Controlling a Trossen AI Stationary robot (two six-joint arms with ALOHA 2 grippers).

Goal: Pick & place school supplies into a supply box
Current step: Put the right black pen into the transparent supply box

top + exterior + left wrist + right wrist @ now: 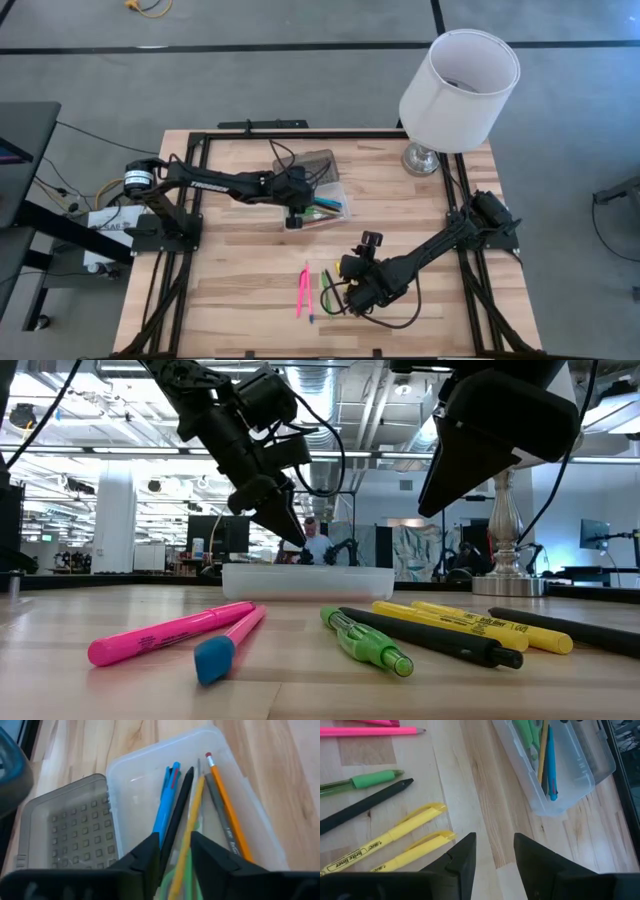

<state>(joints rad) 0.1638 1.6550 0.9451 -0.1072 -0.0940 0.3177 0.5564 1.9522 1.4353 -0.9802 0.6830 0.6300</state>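
Note:
The supply box point(135, 785), clear plastic with its ribbed grey lid point(70, 820) lying open beside it, stands far of the table's middle point(335, 190). Inside lie a blue pen point(165, 800), a black pen point(181, 800), a yellow pencil point(194, 815), a grey one and an orange pencil point(225, 800). My left gripper point(175, 852) hovers open over the box's near end. My right gripper point(495, 852) stands open above the bare table, beside two yellow highlighters point(405, 837). A black pen point(365, 805), a green pen point(367, 780) and a pink pencil point(370, 730) lie flat on the table.
A white lamp point(458, 95) stands at the far right corner. In the low view a pink highlighter point(170, 632) and a blue-tipped pink pencil point(228, 643) lie toward the near edge, left of the other loose supplies. Bare wood lies between the box and the loose pens.

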